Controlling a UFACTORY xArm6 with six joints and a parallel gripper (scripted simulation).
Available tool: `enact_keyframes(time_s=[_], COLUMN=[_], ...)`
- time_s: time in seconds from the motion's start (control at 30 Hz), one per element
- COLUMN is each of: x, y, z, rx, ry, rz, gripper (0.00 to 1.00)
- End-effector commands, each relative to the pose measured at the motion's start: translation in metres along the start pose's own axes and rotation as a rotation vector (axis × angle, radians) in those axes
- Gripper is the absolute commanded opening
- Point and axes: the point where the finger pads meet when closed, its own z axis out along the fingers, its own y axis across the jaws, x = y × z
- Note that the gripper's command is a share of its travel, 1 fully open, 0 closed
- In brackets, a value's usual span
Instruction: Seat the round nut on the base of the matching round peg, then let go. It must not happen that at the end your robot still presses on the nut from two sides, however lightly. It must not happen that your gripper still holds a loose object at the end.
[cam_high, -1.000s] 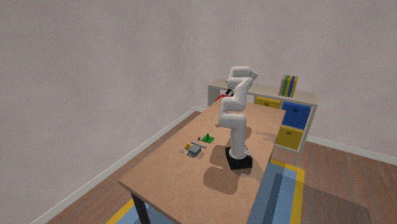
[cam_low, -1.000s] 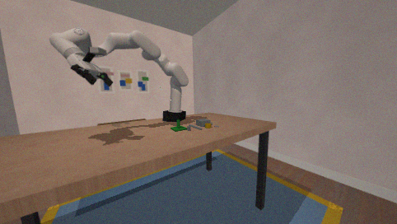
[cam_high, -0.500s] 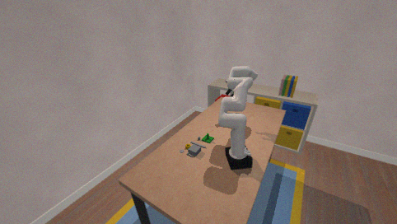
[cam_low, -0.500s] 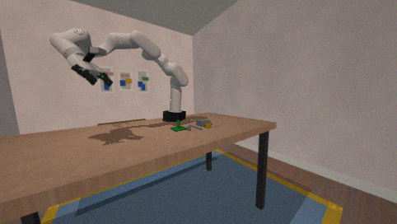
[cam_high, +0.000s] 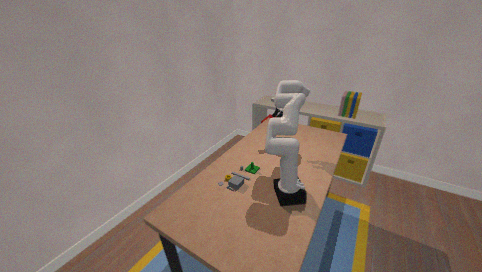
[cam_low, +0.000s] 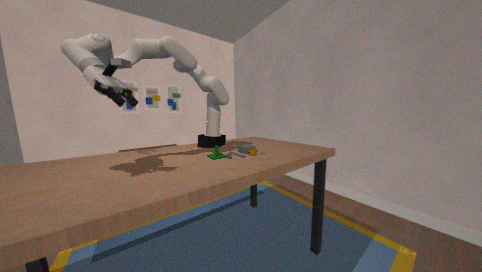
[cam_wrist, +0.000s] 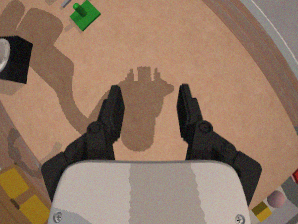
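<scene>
A green base with an upright peg (cam_high: 252, 168) stands on the wooden table left of the arm's pedestal; it also shows in the wrist view (cam_wrist: 85, 15) and in the exterior view (cam_low: 216, 155). Beside it lie a grey block (cam_high: 236, 184), a thin grey bar (cam_high: 240, 176), a small yellow piece (cam_high: 228, 177) and a small grey disc (cam_high: 220, 184). These are too small to tell which is the round nut. My gripper (cam_low: 117, 95) hangs high above the table, far from these parts. Its fingers stand partly open with nothing between them.
The arm's black pedestal (cam_high: 290, 195) stands on the table near the parts. A shelf unit with blue and yellow drawers (cam_high: 357, 145) stands behind the table. The gripper's shadow (cam_wrist: 141, 112) falls on bare table top.
</scene>
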Motion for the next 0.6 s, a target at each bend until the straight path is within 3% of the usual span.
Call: enact_keyframes(time_s=[0.0, 0.23, 0.5, 0.57], x=[0.004, 0.022, 0.055, 0.055], y=[0.003, 0.013, 0.02, 0.02], z=[0.004, 0.041, 0.108, 0.108], rx=[0.003, 0.041, 0.089, 0.089], ry=[-0.011, -0.066, -0.183, -0.183], rz=[0.014, 0.117, 0.286, 0.286], gripper=[0.6, 0.6, 0.6, 0.6])
